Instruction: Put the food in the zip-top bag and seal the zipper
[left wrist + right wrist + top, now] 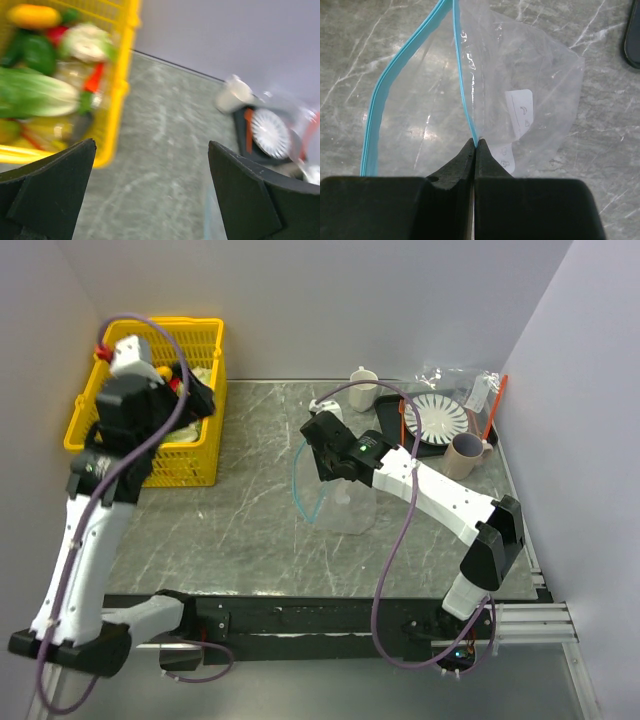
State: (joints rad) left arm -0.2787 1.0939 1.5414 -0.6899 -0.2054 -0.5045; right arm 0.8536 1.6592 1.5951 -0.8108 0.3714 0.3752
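The clear zip-top bag (348,508) lies on the marble table at mid-right, its mouth gaping toward the left. My right gripper (322,443) is shut on the teal-blue zipper (461,85) at one lip of the mouth and holds it up. The other lip of the strip (387,85) curves away at the left, and the bag (530,80) looks empty. The food (35,85), green, yellow, red and white toy pieces, lies in the yellow basket (205,340). My left gripper (193,390) hovers over the basket's right side, open and empty (151,145); its view is blurred.
At the back right stand a white ribbed plate (440,417) on a black tray, a white cup (363,388), a tan cup (462,455), an orange-red stick (494,405) and crumpled clear plastic (455,375). Grey walls close in the table on three sides.
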